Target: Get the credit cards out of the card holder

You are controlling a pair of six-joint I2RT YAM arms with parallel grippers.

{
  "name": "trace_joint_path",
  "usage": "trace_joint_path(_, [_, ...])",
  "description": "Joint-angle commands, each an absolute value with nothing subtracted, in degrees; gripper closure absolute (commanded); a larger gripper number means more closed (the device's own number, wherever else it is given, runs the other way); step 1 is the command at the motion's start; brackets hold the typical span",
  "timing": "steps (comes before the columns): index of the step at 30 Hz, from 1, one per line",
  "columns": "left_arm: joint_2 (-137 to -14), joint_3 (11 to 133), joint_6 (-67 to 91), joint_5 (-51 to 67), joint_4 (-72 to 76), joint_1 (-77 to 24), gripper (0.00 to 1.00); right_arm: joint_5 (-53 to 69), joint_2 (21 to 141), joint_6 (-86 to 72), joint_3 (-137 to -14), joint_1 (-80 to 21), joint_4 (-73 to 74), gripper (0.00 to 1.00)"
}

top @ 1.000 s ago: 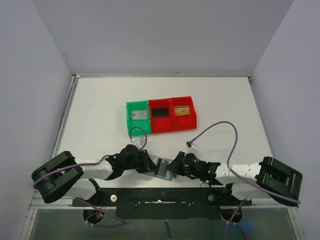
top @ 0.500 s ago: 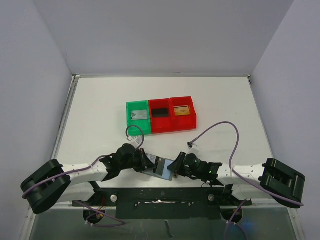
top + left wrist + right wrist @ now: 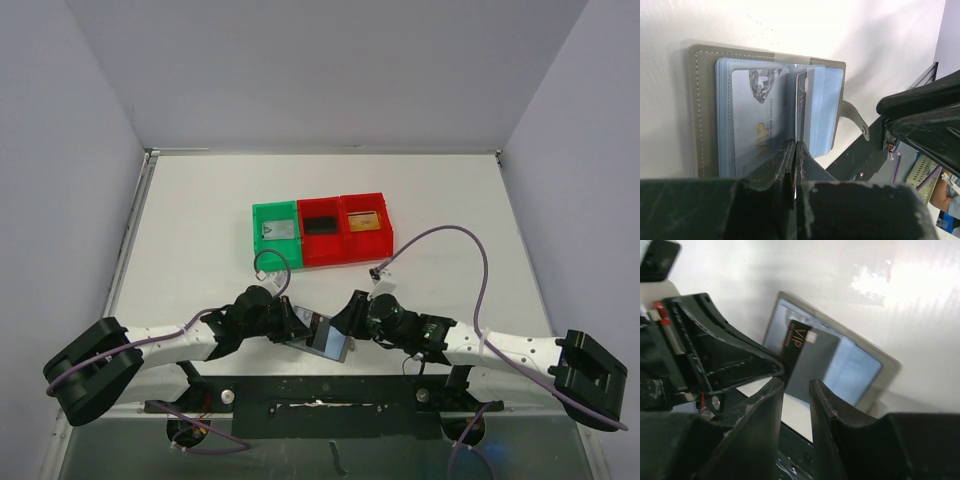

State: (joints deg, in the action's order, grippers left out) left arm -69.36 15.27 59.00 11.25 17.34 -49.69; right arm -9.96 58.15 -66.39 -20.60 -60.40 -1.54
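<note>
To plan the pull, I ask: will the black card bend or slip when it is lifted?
Probably stiff: the black card stands straight, pinched at one edge by the left gripper. Likely light, being thin. It may slip, looking smooth.

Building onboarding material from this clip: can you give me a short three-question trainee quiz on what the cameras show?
1. Fill in: the silvery card in the card holder pocket reads "___".
2. The left end effector pinches: A) the silvery card B) the black card C) nothing.
3. True or false: the card holder is folded shut.
Key: 1 VIP; 2 B; 3 false.
</note>
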Motion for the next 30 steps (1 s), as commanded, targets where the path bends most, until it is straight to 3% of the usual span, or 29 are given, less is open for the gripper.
trace_joint_path(1, [-69.7, 17.2, 57.6, 12.0, 18.2, -49.4, 0.99, -9.0, 63.6, -63.2, -24.8, -60.0, -7.8, 0.7])
trace_joint_path(7, [-70.3, 17.3, 57.8, 13.0, 18.7, -49.3, 0.93, -8.5, 76.8, -68.3, -25.3, -59.9, -9.0, 0.73])
trace_joint_path(14, [-72.4, 17.0, 59.3, 15.5, 23.5, -49.2, 0.8, -8.3, 78.3, -70.3, -21.8, -59.4, -9.6, 0.73])
trace_joint_path(18, [-74.3, 18.2, 59.5, 16.7, 25.0, -49.2, 0.8, -6.6, 78.0, -70.4, -19.3, -58.2, -13.4, 0.74])
trace_joint_path(24, [-72.9, 18.3, 59.9, 14.3, 22.7, -49.1, 0.91, -6.9, 76.8, -69.7, -18.7, -57.5, -11.8, 0.74])
trace_joint_path(30, [-68.1, 18.2, 59.2, 11.0, 17.5, -49.1, 0.92, -7.0, 74.1, -68.7, -17.6, -56.5, -10.4, 0.74])
